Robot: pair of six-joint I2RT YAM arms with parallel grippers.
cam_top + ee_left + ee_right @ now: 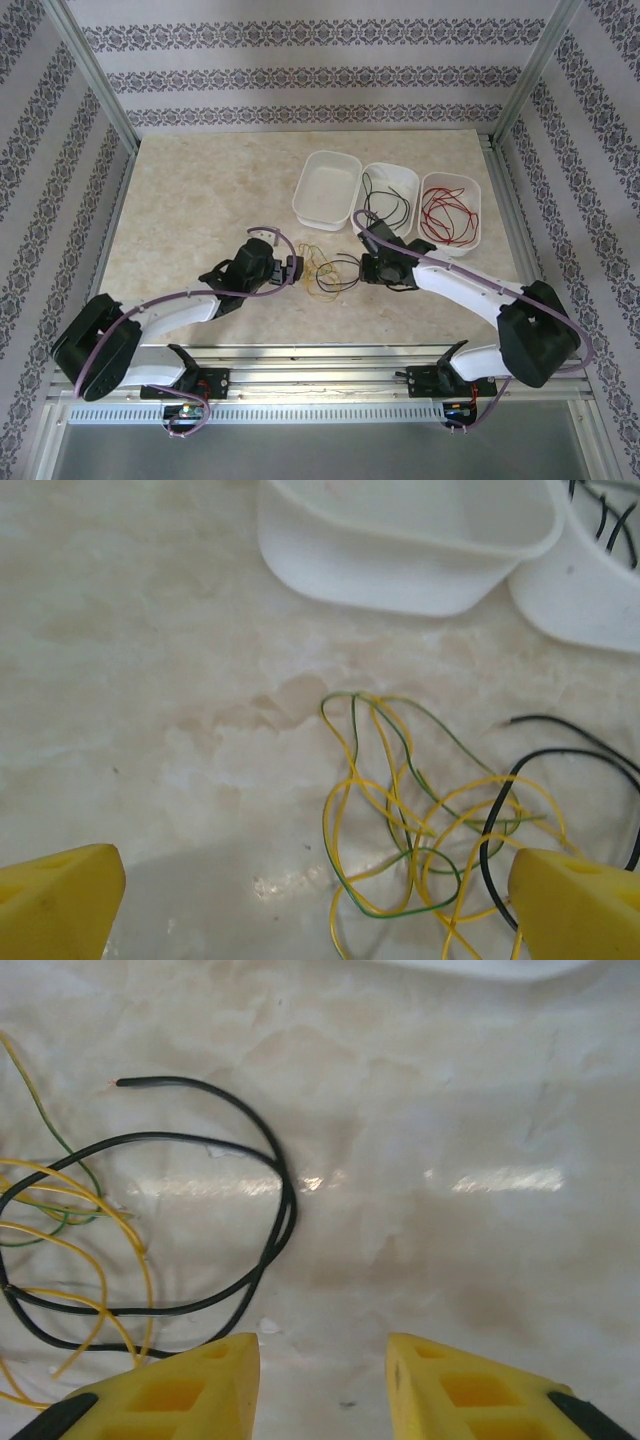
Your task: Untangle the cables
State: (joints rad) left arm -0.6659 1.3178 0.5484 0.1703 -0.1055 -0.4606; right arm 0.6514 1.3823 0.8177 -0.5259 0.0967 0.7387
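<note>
Step in hand: separating the loose tangle. The cables [420, 830], yellow, yellow-green and one black, lie interlaced on the counter [150, 680] between the two hands.

Left hand [318, 905]: spread wide and empty, with the tangle directly ahead of its fingertips.

Right hand [322, 1380]: partly open and empty. The black cable [285, 1210] loops just ahead and to its left.

Probable next move: shift the right hand left over the black loop, close on it, and draw it clear of the yellow strands.

A tangle of yellow and black wires [325, 272] lies on the marble table [200, 200] between the left gripper [296, 268] and the right gripper [362, 268]. Farther off to the right, three white tubs [330, 185] stand in a row. The middle one holds black wires [385, 205] and the rightmost holds red wires [448, 215].
</note>
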